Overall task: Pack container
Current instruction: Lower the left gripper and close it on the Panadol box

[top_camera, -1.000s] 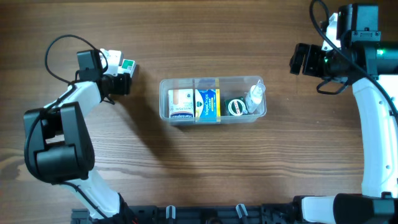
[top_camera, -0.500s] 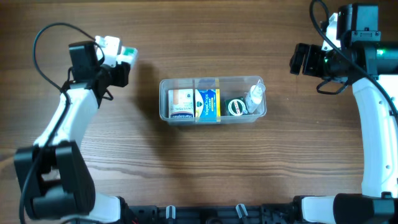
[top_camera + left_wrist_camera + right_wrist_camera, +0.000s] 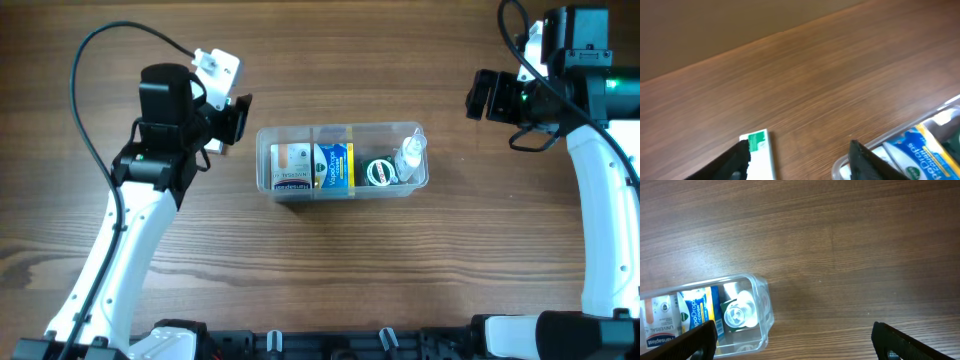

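The clear container (image 3: 262,160) sits mid-table; its rim (image 3: 841,167) shows at the lower right of the left wrist view and its end wall (image 3: 766,311) in the right wrist view. It holds a beige box (image 3: 290,168), a blue and yellow box (image 3: 335,165), a round dark tin (image 3: 380,172) and a small clear bottle (image 3: 410,150). My left gripper (image 3: 238,118) hangs just left of the container, jaws apart. A white box with a green label (image 3: 760,150) lies on the table, well below the gripper. My right gripper (image 3: 480,95) is open, far right.
Bare wood table (image 3: 330,270) lies all around the container. The left arm's black cable (image 3: 100,50) loops over the back left. The right arm's white link (image 3: 605,200) runs down the right edge. The table's far edge (image 3: 765,37) shows in the left wrist view.
The left arm has swung right from the table's left side to just beside the container's left end. The box's green label no longer shows overhead. The right arm has not moved.
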`<state>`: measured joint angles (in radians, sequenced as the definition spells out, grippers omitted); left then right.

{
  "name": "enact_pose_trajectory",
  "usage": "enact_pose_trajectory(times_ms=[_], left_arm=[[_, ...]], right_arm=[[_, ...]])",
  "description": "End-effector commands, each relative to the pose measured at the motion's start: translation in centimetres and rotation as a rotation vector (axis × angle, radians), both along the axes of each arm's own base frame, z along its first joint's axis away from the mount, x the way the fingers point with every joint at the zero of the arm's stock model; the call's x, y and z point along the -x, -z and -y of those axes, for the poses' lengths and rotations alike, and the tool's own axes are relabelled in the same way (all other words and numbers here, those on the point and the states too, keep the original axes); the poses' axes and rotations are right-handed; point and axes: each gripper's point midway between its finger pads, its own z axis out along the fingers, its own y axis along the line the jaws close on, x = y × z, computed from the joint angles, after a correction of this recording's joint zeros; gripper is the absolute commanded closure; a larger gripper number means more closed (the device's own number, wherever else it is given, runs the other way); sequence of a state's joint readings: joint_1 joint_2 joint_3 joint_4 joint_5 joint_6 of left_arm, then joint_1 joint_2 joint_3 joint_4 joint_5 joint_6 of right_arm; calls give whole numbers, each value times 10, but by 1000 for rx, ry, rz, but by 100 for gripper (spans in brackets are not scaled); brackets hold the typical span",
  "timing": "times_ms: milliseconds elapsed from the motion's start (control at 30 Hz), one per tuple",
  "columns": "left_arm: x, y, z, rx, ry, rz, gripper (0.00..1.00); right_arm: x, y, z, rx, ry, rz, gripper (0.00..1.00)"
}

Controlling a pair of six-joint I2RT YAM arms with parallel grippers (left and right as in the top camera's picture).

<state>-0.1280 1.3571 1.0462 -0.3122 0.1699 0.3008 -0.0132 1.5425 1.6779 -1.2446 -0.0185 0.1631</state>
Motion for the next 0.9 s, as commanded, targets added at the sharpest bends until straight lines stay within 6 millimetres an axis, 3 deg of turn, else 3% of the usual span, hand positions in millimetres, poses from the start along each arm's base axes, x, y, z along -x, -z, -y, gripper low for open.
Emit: enact_pose_trajectory(times_ms=[0, 67, 100, 200, 433, 633, 867], left_arm=[[-1, 23, -24, -57, -89, -70, 32], [-3, 35, -31, -61, -106, -102, 27], [-6, 48, -36, -65, -119, -135, 17], [-11, 74, -45, -71, -140, -199, 2], [-30, 144, -70, -74, -195, -303, 0], [-30, 183, -80, -74, -214, -378, 0], [-25, 221, -75, -57, -192, -455, 0]], right_arm=[[-2, -8, 0, 1, 3, 26, 0], [-2, -8, 0, 1, 3, 26, 1], [-2, -8, 0, 1, 3, 26, 0], [-2, -8, 0, 0, 4, 26, 0], [-2, -8, 0, 1, 3, 26, 0], [-2, -8, 0, 1, 3, 26, 0], [-2, -8, 0, 1, 3, 26, 0]])
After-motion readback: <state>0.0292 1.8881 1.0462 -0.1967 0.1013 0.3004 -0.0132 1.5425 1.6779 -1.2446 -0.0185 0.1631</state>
